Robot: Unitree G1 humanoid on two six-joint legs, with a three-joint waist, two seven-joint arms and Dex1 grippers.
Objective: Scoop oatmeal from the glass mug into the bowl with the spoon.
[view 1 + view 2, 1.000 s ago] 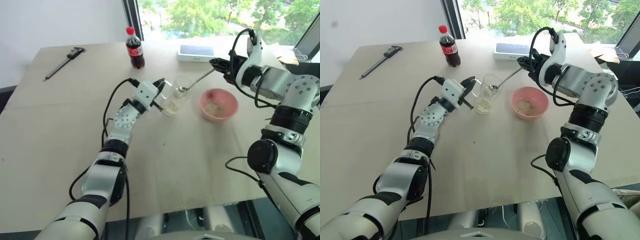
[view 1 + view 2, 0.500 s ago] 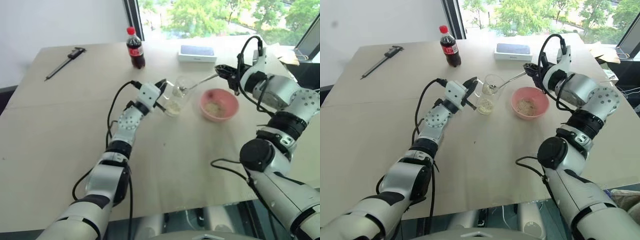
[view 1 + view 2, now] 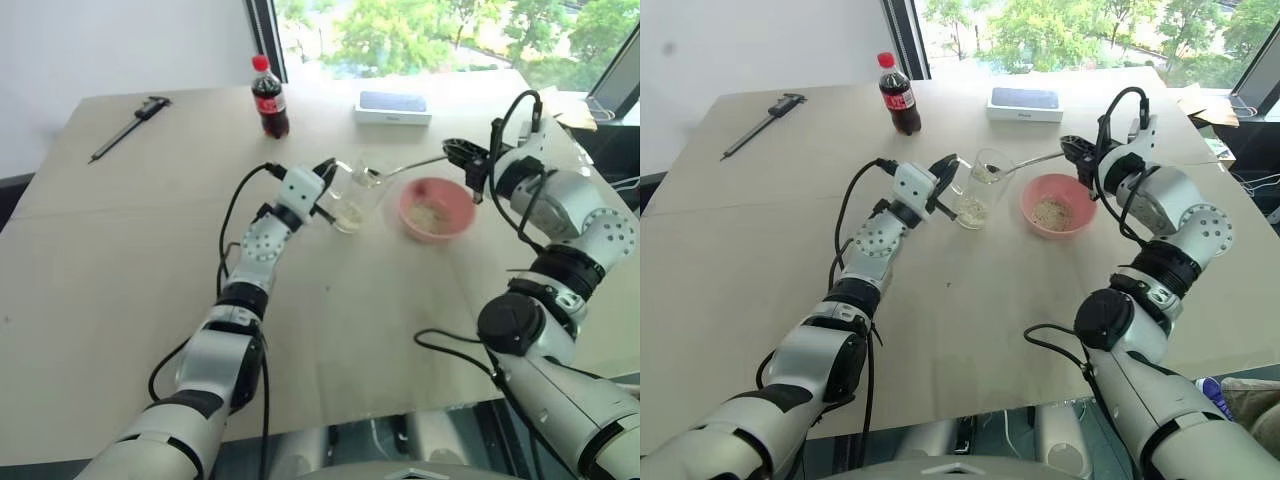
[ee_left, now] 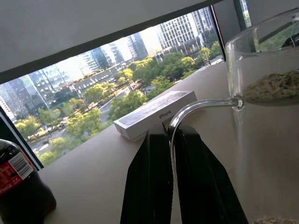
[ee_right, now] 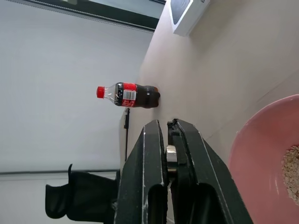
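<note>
From the head camera, my left gripper is clamped on the side handle of the small clear glass mug, which stands on the beige table just left of the shallow pink bowl. My right gripper pinches the shiny silver spoon by its handle end, its oval tip at the mug's rim; whether it is loaded I cannot tell.

In the left wrist view, both fingers pinch the curved glass handle, pale oatmeal showing behind the wall. I should keep the mug steady.

In the right wrist view, my fingers are closed on the metal, pink bowl beside. I judge the best move is to keep the spoon level, travel slowly over the bowl, then roll.
</note>
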